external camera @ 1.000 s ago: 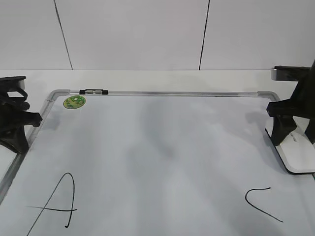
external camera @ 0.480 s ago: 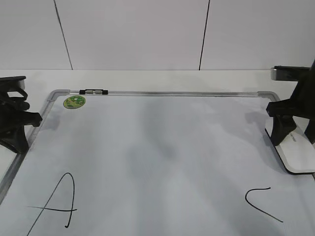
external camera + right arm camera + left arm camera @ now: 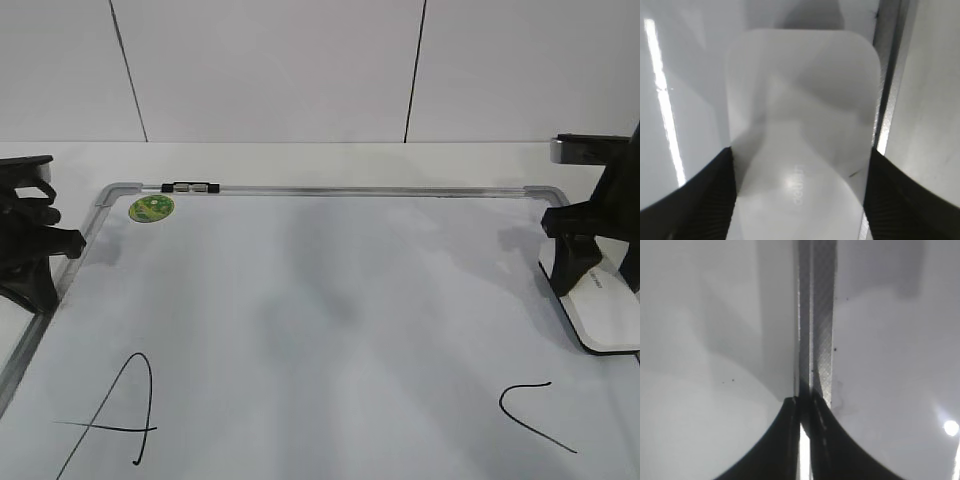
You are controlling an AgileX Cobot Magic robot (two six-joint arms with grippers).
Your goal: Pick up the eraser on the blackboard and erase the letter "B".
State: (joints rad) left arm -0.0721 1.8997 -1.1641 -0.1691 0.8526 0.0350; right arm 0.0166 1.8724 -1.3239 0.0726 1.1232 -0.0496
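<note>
The eraser [image 3: 612, 318], a flat white block with a dark base, lies at the right edge of the blackboard [image 3: 330, 250]. My right gripper [image 3: 578, 285] straddles it. In the right wrist view the two black fingers of the right gripper [image 3: 800, 167] press against both long sides of the eraser [image 3: 800, 85]. No letter "B" shows; only faint grey smudges mark the board's middle. My left gripper [image 3: 38, 285] is shut and empty over the board's left frame. In the left wrist view the left gripper [image 3: 802, 401] sits over the frame rail [image 3: 816, 315].
A black "A" [image 3: 115, 420] is at the front left of the board and a black "C" [image 3: 530, 410] at the front right. A round green magnet [image 3: 152, 208] and a small black clip [image 3: 190, 187] sit at the back left corner.
</note>
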